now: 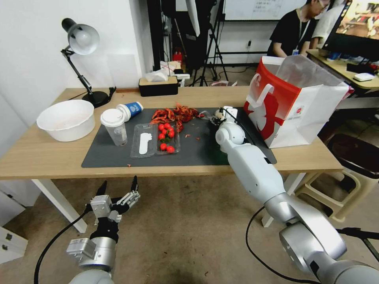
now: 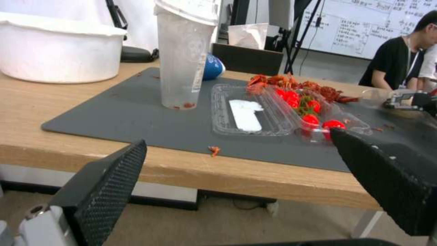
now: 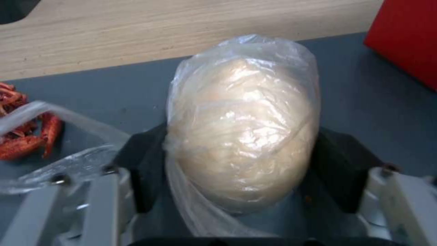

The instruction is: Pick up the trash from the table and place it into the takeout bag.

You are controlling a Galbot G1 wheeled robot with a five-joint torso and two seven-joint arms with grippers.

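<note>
Right now the right pincer (image 3: 241,160) is clamped around a pale lump wrapped in thin clear plastic (image 3: 243,130). Seen from the right wrist, one dark finger (image 3: 141,171) presses each side of the lump, and the lump's long way runs straight out from the pincer, away from the wrist. It sits over the dark grey mat (image 1: 197,150), close to the mat's far edge. I cannot tell whether it is lifted or resting on the mat.

The takeout bag (image 1: 300,106) stands at the right end of the worktop (image 1: 47,157), with its mouth open at the top. The bag is just beside the right pincer, on its right. In the right wrist view the bag's red wall is at the mat's far right corner, very near the lump. So the lump has only a short way to go, up and to the right, over the bag's rim. The right arm is much the nearer one for this.

The left pincer (image 1: 118,193) is held in front of the worktop's near edge, a little above the height of the top, towards the left end, with its two fingers spread wide and nothing between them.

More trash waits on the mat. The clear white-lidded cup (image 1: 114,126) stands at the left end of the mat. The blue-and-white paper cup (image 1: 130,110) lies on its side just behind it. A clear tray with small red tomatoes (image 1: 156,140) is in the middle. Red shells (image 1: 175,114) are piled by the mat's far edge. A big white bowl (image 1: 66,120) sits on the bare wood at the left end of the worktop.
</note>
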